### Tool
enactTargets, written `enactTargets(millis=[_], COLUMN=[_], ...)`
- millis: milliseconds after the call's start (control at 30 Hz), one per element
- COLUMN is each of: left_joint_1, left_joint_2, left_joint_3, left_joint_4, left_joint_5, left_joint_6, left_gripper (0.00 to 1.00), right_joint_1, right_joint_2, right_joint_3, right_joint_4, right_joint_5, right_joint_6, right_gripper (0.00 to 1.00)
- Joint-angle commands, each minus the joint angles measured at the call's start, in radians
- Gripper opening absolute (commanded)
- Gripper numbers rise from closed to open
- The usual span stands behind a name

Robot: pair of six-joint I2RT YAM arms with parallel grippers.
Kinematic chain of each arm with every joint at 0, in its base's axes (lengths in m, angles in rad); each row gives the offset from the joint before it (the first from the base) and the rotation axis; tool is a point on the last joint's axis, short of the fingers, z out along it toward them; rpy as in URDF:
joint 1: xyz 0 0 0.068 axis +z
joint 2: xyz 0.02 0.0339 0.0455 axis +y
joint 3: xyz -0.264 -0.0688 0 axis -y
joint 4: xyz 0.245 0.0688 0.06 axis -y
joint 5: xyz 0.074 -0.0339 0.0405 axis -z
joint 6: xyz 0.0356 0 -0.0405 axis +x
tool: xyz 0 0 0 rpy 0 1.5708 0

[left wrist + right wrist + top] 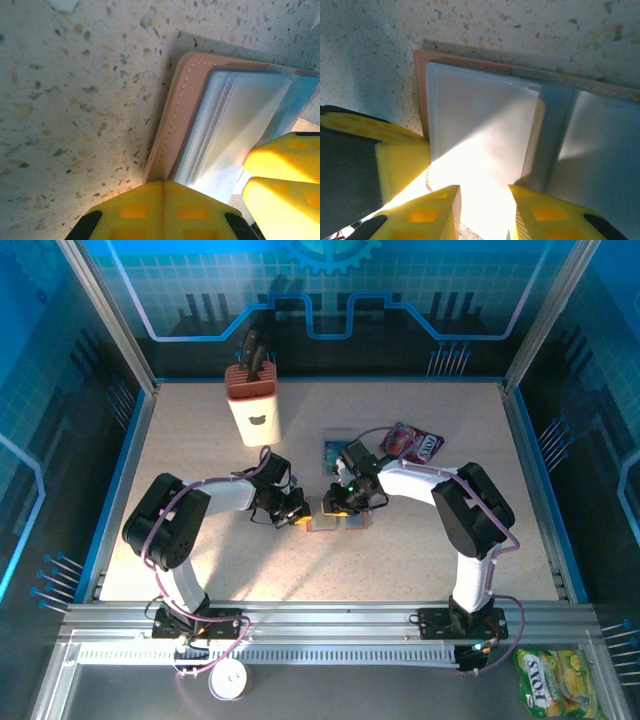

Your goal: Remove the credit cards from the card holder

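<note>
**Both grippers down on the open card holder**

The left gripper (162, 192) is clamped fully closed, yellow fingers pressed together. Its tips sit right at the tan stitched rim of the card holder (485, 110). I can't say if it's pinching that rim or just resting against it.

The right gripper (485, 207) comes at the holder from the other side, just beside the left one. Its jaws are partway apart over the holder's pale inside panel. There's a lot of glare there, so I honestly can't tell whether it has hold of anything.

The holder itself lies opened flat on the speckled table (75, 100), with the blue-grey clear pockets facing up.

Past the holder's far edge, a teal card (334, 452) lies flat on the table, not touching it. A purple snack packet (410, 443) sits past the holder too, on the right arm's side. A knife block (253, 405) stands well beyond the holder, over on the left arm's side.
</note>
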Motion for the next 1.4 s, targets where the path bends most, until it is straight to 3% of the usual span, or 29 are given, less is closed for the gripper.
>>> enactTargets(millis=[0, 733, 1367], left_joint_1=[0.007, 0.003, -0.045], left_joint_2=[0.019, -0.073, -0.049], left_joint_3=[0.003, 0.053, 0.051], left_joint_4=[-0.072, -0.099, 0.066], left_joint_5=[-0.016, 0.006, 0.062], left_joint_6=[0.022, -0.024, -0.155], left_gripper=[0.04, 0.06, 0.26], right_joint_1=[0.004, -0.031, -0.047], right_joint_2=[-0.017, -0.025, -0.028], right_joint_3=[0.006, -0.027, -0.048], right_joint_4=[-0.051, -0.037, -0.016], right_joint_5=[0.035, 0.005, -0.014], right_joint_6=[-0.022, -0.033, -0.03], right_gripper=[0.31, 0.31, 0.31])
